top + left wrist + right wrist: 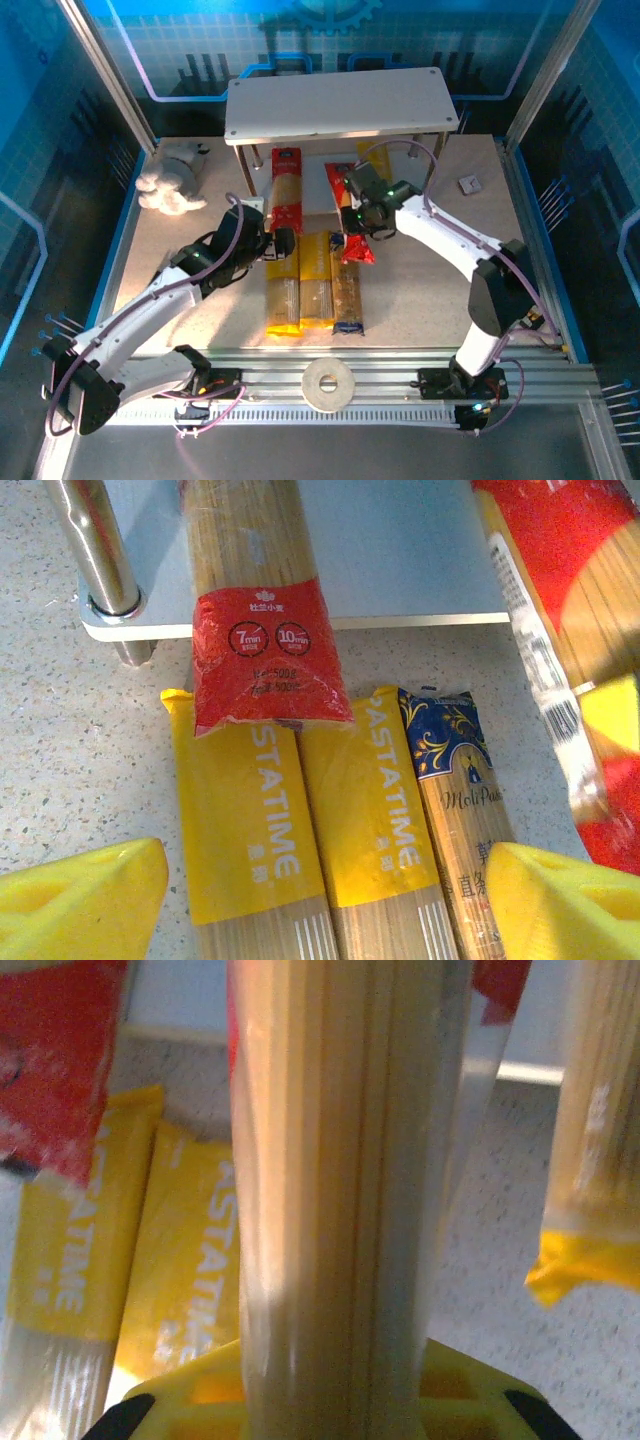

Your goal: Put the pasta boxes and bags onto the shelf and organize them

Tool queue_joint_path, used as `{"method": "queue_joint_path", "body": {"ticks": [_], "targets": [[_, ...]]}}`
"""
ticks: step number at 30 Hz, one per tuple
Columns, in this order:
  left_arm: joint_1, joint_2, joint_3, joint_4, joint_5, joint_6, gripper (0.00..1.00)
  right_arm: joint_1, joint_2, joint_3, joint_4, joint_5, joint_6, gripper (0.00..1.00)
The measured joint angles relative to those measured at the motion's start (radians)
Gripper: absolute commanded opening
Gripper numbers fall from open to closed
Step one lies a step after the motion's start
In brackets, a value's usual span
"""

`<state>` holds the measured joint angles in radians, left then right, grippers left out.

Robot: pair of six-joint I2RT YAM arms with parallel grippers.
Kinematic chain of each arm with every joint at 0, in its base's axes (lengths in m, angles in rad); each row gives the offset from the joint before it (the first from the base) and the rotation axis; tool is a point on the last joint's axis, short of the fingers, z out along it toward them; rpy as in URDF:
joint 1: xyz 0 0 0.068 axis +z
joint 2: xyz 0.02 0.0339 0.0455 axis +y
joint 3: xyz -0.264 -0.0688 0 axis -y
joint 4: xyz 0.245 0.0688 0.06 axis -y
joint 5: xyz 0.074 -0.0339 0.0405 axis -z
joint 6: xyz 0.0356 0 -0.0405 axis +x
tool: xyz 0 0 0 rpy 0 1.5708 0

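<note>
Grips red pack (pixel 358 250) in right gripper (pixel 365 215); long axis toward shelf (pixel 340 100), straight ahead; left gripper (pixel 320 900) spread wide, empty; likely right-arm push forward.

Left wrist view:
- The left yellow pack (pixel 245 820) reads "ASTATIME" in white, with its first letter covered.
- The middle yellow pack (pixel 385 800) reads "PASTATIME" in full.
- The red pack (pixel 265 650) carries two circles, "7 min" and "10 min". The small print beneath is barely legible, possibly "500".
- The dark blue pack (pixel 462 770) shows dark script "Moli Pas…", cut off, above Chinese characters.
- The second red pack (pixel 575 600) bears a barcode; its digits are unreadable.

Right wrist view: "ASTATIME" also reads on both yellow packs.
</note>
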<state>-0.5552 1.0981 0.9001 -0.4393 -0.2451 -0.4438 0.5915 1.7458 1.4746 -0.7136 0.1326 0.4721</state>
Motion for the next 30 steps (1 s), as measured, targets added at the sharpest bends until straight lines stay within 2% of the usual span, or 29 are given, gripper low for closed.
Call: {"method": "queue_joint_path", "body": {"ticks": [12,30], "targets": [[0.002,0.000,0.000,-0.015,0.000,0.000,0.84,-0.063,0.221,0.236,0.027,0.029,-0.071,0.12],[0.003,-0.002,0.008,-0.051,-0.004,0.000,0.85,-0.121,0.336,0.288,0.063,0.044,-0.073,0.18]]}}
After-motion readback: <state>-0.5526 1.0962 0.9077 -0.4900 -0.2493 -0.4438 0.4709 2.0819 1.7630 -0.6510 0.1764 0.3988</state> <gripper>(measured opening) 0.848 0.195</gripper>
